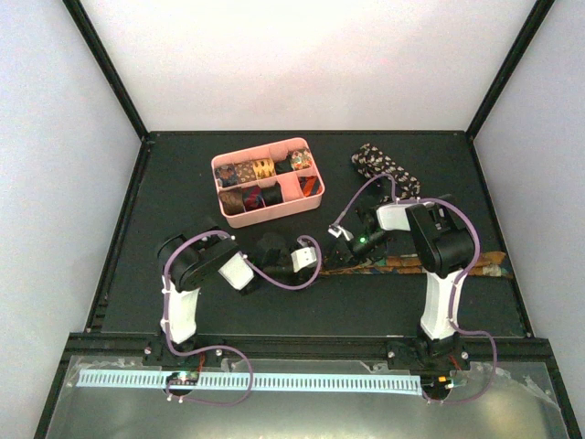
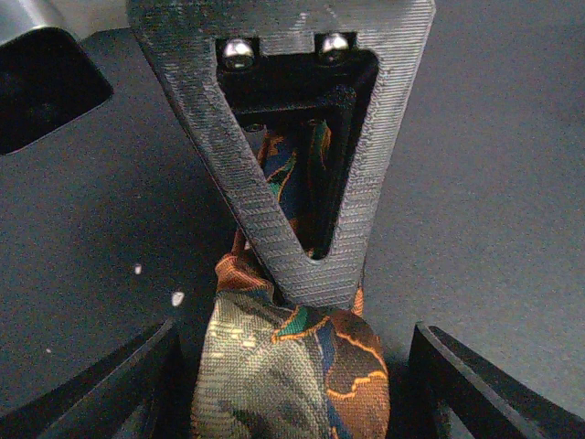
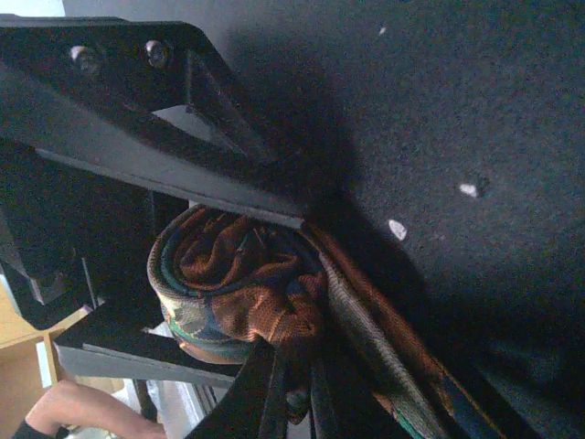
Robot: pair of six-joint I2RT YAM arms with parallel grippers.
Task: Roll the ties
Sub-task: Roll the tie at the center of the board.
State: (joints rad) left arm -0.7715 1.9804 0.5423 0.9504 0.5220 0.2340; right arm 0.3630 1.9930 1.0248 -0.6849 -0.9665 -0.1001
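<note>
One patterned tie (image 1: pixel 430 263) lies stretched along the table's right side, with its left end wound into a roll (image 3: pixel 233 283). My right gripper (image 3: pixel 292 389) is shut on that roll, pinching it at the centre. In the left wrist view the right gripper's grey V-shaped fingers (image 2: pixel 274 219) press into the roll (image 2: pixel 292 366). My left gripper (image 2: pixel 292 393) is open, one finger on each side of the roll with a gap on both sides. Both grippers meet near the table's middle (image 1: pixel 336 252). A black speckled tie (image 1: pixel 379 165) lies loose at the back right.
A pink divided tray (image 1: pixel 226 216) stands at the back centre with several rolled ties in its compartments. The dark mat ends at a raised frame on every side. White specks dot the mat (image 3: pixel 468 189).
</note>
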